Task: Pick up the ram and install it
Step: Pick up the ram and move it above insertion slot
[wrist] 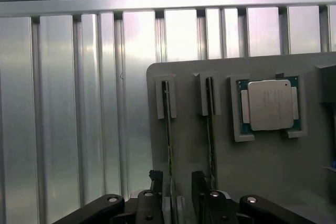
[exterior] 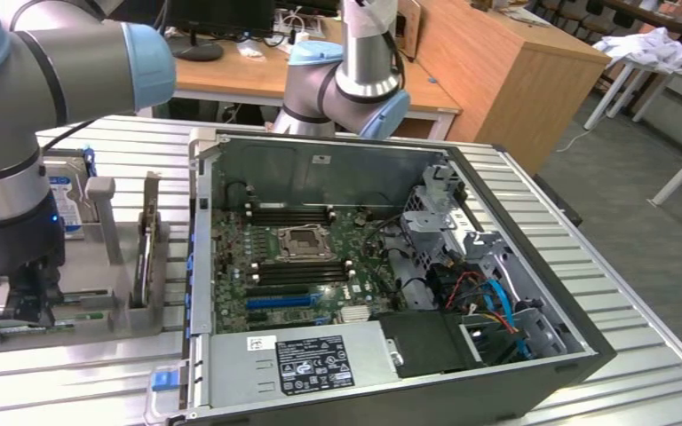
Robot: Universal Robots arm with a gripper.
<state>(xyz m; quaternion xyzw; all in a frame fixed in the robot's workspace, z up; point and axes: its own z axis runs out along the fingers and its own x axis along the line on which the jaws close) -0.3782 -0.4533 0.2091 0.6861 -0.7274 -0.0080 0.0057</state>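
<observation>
Gripper (wrist: 176, 192) and pick-up fixture, seen from nearest to farthest. The two dark fingers (wrist: 155, 182) stand partly apart, with nothing clamped between them; they straddle the ram (wrist: 169, 129), a thin stick seen edge-on, standing in a slot of the grey holder tray (wrist: 262, 171). The ram lies nearer one finger than the other. Just beside it, a second stick (wrist: 211, 129) stands in a parallel slot; beyond that a processor (wrist: 270, 104) sits in its own pocket. Behind the tray runs the ribbed metal table (wrist: 79, 103).

In the exterior view the arm hangs over this tray at the exterior view's left; the open computer case (exterior: 578, 346) lies well apart, toward the right, with the motherboard (exterior: 305, 266) and its black memory slots (exterior: 288, 213) exposed.

The step in hand appears to be the grasp approach — the ram is not yet lifted. Done well, it likely calls for centring the fingers on the board so that both pads meet its flat faces together; a lopsided closure could tilt the stick in its slot or nudge its neighbour.
</observation>
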